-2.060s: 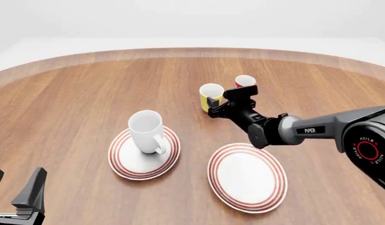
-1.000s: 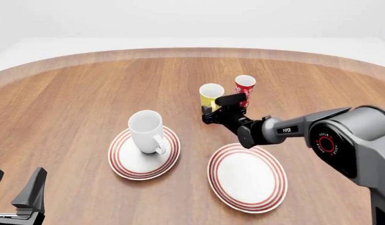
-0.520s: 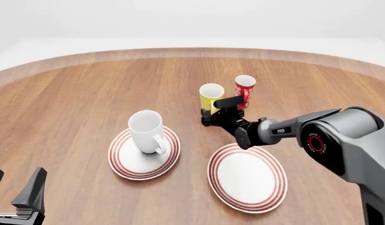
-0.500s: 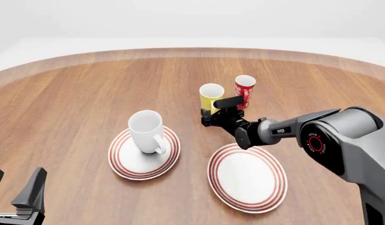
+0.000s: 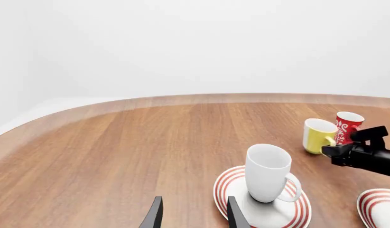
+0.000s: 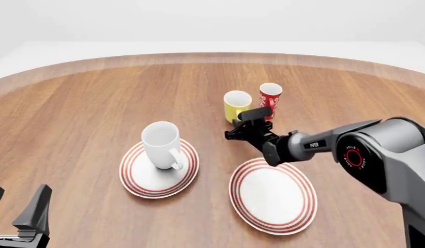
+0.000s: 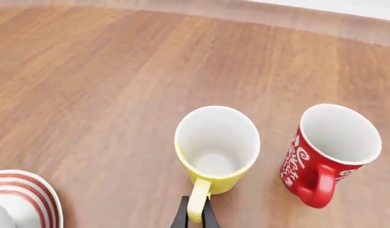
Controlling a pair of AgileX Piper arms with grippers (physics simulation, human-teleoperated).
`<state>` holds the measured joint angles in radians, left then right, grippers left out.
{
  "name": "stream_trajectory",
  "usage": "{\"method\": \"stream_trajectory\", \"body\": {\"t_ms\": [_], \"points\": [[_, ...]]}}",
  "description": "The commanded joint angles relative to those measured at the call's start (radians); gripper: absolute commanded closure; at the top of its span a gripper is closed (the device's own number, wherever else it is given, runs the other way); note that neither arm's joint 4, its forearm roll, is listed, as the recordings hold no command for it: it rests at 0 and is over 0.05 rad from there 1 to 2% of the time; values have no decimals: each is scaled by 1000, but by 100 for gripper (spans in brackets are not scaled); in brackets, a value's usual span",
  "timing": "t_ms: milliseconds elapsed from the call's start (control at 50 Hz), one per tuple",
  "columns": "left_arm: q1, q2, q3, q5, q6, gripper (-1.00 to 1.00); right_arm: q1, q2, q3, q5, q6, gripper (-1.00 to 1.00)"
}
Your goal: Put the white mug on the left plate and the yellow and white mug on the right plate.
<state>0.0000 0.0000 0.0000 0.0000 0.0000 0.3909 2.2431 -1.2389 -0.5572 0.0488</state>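
White mug [image 6: 162,143] stands on left plate [image 6: 140,181]: first half looks done. Right gripper [image 7: 194,213] clamped on handle of yellow and white mug [image 6: 237,105], far centre of worktop. Next: lift, carry near to right plate [image 6: 272,195]. Left gripper [image 5: 191,219] apart, idle.

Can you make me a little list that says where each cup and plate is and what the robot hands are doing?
white mug: standing on the left plate
yellow and white mug: on the table, beside the red mug
right plate: nothing on it
right gripper: fingers shut on the yellow mug's handle
left gripper: open, holding nothing
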Motion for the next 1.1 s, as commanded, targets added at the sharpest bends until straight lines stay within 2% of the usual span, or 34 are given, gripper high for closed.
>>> {"method": "stream_trajectory", "body": {"t_ms": [20,440,780,1100], "points": [[0,0,0,0,0,-100,13,-71,81,-36,-21,100],[0,0,0,0,0,-100,63,-197,196,-59,-82,100],[0,0,0,0,0,-100,78,-305,328,-89,-105,100],[0,0,0,0,0,-100,95,-403,417,-108,-98,100]]}}
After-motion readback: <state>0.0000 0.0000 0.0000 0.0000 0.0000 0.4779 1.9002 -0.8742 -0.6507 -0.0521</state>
